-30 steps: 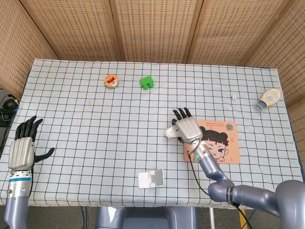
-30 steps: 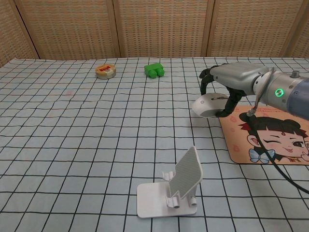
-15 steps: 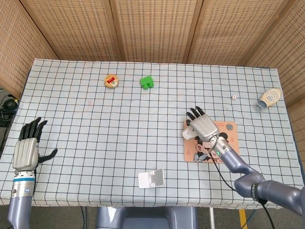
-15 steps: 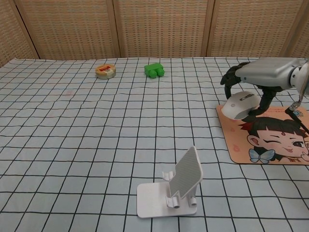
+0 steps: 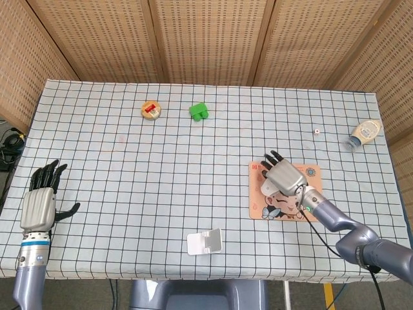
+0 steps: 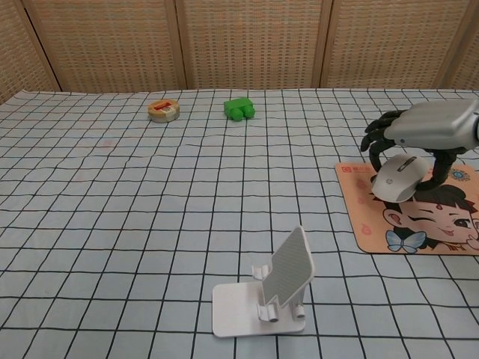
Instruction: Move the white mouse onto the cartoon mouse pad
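My right hand (image 5: 284, 174) (image 6: 426, 129) grips the white mouse (image 6: 398, 178) (image 5: 268, 188) from above and holds it over the cartoon mouse pad (image 5: 310, 210) (image 6: 374, 224), above the pad's left part. The mouse looks slightly lifted off the pad's surface; contact cannot be told. The pad shows a cartoon girl's face on an orange ground. My left hand (image 5: 40, 200) hangs open at the table's near left edge, holding nothing, and appears only in the head view.
A white phone stand (image 5: 204, 241) (image 6: 277, 288) stands near the front edge. A green block (image 5: 199, 112) (image 6: 239, 108) and a tape roll (image 5: 150, 109) (image 6: 164, 111) lie at the back. A small die (image 5: 316, 132) and a bottle (image 5: 363, 134) lie at the right.
My right hand has carried the mouse rightward, from the cloth left of the pad to above the pad. My left hand has drifted slightly lower.
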Action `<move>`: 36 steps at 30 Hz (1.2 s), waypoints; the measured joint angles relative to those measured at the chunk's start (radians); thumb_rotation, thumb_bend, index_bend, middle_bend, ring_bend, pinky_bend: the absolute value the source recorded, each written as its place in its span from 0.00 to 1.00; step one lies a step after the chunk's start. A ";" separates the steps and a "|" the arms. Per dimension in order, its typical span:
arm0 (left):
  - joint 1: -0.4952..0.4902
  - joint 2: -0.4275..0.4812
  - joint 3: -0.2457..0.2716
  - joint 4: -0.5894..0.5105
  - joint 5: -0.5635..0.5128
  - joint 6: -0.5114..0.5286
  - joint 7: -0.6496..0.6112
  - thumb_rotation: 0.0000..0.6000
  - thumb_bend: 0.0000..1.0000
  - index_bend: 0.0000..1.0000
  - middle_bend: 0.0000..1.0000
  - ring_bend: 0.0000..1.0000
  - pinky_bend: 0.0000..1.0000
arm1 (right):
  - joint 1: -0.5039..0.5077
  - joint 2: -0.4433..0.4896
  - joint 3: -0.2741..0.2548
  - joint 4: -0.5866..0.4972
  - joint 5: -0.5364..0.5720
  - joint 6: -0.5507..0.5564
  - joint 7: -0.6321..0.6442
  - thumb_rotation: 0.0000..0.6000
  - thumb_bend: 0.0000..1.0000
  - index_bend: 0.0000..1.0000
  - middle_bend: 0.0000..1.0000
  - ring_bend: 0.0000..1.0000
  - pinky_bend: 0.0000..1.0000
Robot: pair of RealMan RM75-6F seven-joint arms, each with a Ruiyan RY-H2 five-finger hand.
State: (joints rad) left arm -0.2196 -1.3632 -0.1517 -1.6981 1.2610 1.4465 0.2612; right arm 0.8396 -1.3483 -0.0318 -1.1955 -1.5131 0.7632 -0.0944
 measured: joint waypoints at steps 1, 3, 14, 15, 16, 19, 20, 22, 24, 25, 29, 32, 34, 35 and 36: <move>0.000 -0.001 0.000 0.001 0.000 0.000 0.001 1.00 0.20 0.10 0.00 0.00 0.00 | 0.000 0.006 -0.007 0.000 -0.018 0.005 0.012 1.00 0.39 0.58 0.23 0.01 0.06; 0.000 -0.004 0.001 0.003 0.002 0.000 0.004 1.00 0.20 0.10 0.00 0.00 0.00 | 0.001 0.018 -0.018 -0.005 -0.043 0.012 0.025 1.00 0.39 0.58 0.24 0.02 0.06; 0.005 -0.015 0.000 0.007 0.014 0.026 0.030 1.00 0.20 0.10 0.00 0.00 0.00 | 0.014 0.062 -0.082 -0.032 -0.180 0.059 0.132 1.00 0.40 0.61 0.24 0.02 0.06; 0.006 -0.016 0.000 0.007 0.015 0.028 0.032 1.00 0.20 0.10 0.00 0.00 0.00 | 0.015 0.061 -0.086 -0.025 -0.186 0.061 0.139 1.00 0.40 0.61 0.25 0.02 0.06; 0.006 -0.016 0.000 0.007 0.016 0.030 0.035 1.00 0.20 0.10 0.00 0.00 0.00 | 0.015 0.061 -0.090 -0.017 -0.191 0.065 0.148 1.00 0.40 0.61 0.25 0.02 0.06; 0.007 -0.019 -0.001 0.010 0.020 0.037 0.044 1.00 0.20 0.10 0.00 0.00 0.00 | 0.016 0.060 -0.097 0.002 -0.202 0.070 0.167 1.00 0.40 0.61 0.25 0.03 0.06; 0.007 -0.021 -0.002 0.013 0.021 0.039 0.049 1.00 0.20 0.10 0.00 0.00 0.00 | 0.016 0.059 -0.102 0.011 -0.209 0.073 0.175 1.00 0.40 0.61 0.25 0.03 0.06; 0.007 -0.026 -0.003 0.019 0.021 0.042 0.056 1.00 0.20 0.10 0.00 0.00 0.00 | 0.016 0.059 -0.111 0.026 -0.223 0.078 0.189 1.00 0.40 0.61 0.25 0.03 0.06; 0.007 -0.030 -0.004 0.023 0.019 0.043 0.063 1.00 0.20 0.10 0.00 0.00 0.00 | 0.017 0.060 -0.120 0.036 -0.236 0.083 0.199 1.00 0.40 0.61 0.25 0.03 0.06; 0.007 -0.032 -0.004 0.025 0.019 0.044 0.066 1.00 0.20 0.10 0.00 0.00 0.00 | 0.018 0.061 -0.126 0.040 -0.245 0.086 0.204 1.00 0.40 0.61 0.25 0.03 0.06; 0.005 -0.050 -0.003 0.039 0.021 0.052 0.100 1.00 0.20 0.10 0.00 0.00 0.00 | 0.023 0.071 -0.156 0.041 -0.289 0.099 0.231 1.00 0.40 0.61 0.25 0.03 0.06; 0.004 -0.063 -0.004 0.048 0.021 0.059 0.118 1.00 0.20 0.10 0.00 0.00 0.00 | 0.027 0.075 -0.177 0.042 -0.322 0.123 0.260 1.00 0.40 0.61 0.25 0.03 0.06; 0.004 -0.067 -0.006 0.051 0.019 0.060 0.122 1.00 0.20 0.10 0.00 0.00 0.00 | 0.030 0.073 -0.184 0.052 -0.332 0.130 0.274 1.00 0.40 0.61 0.25 0.03 0.06; 0.003 -0.068 -0.008 0.053 0.018 0.060 0.123 1.00 0.20 0.10 0.00 0.00 0.00 | 0.030 0.071 -0.185 0.058 -0.333 0.132 0.278 1.00 0.40 0.62 0.25 0.03 0.06; 0.003 -0.068 -0.008 0.055 0.016 0.059 0.124 1.00 0.20 0.10 0.00 0.00 0.00 | 0.031 0.068 -0.186 0.066 -0.334 0.132 0.281 1.00 0.40 0.62 0.25 0.03 0.06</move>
State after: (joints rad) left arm -0.2163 -1.4316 -0.1601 -1.6435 1.2774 1.5056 0.3848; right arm 0.8707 -1.2803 -0.2175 -1.1298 -1.8474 0.8957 0.1868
